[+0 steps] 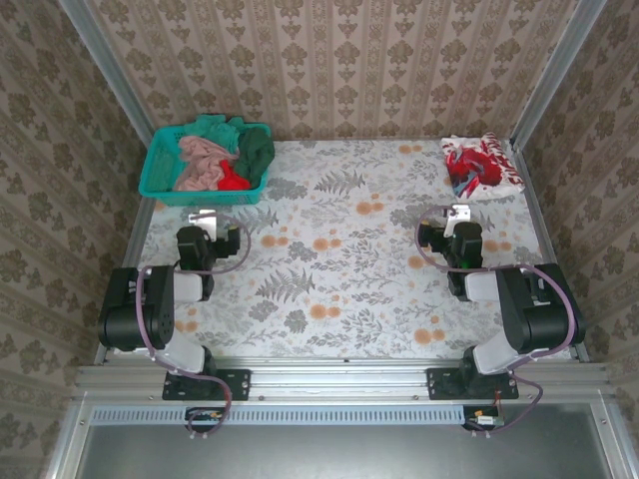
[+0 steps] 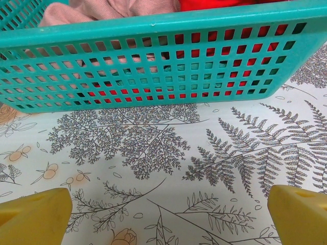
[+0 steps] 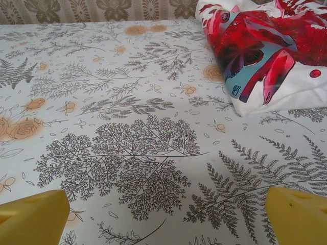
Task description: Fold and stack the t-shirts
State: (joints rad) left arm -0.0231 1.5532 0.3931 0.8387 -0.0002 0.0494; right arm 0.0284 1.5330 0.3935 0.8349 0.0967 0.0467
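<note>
1. Done, judging by how things lie: one shirt. The red-and-white patterned t-shirt (image 1: 482,167) lies folded at about 1 o'clock on the bench (image 1: 339,289), close to the far right corner. Nothing rests on top of it (it reads as the base of the stack).
2. Left to do: the teal mesh basket (image 1: 205,197) at about 11 o'clock holds a crumpled heap.
   - The heap shows a salmon-pink shirt (image 1: 200,165), a red shirt (image 1: 233,180) and a dark green shirt (image 1: 257,152).
   - A teal-green shirt (image 1: 215,125) sits against the far rim.
   - None looks folded, and how many lie underneath cannot be told.
3. The left gripper (image 1: 203,215) has its jaws spread wide and holds nothing. It sits low over the bench just short of the basket's near wall. In the left wrist view the basket (image 2: 153,66) stands at 12 o'clock ahead of the gripper (image 2: 166,219), with red and pink cloth showing through the mesh.
4. The right gripper (image 1: 459,215) also has its jaws wide apart and empty, and it points toward 12 o'clock. In the right wrist view the folded shirt (image 3: 265,56) lies ahead of the gripper (image 3: 166,217) at about 1 o'clock, not touched.
5. Progress, as a judgement: early, with roughly one shirt stacked and at least four to go. The likely next step is drawing a shirt out of the basket, and the left arm is the better placed for that.
</note>
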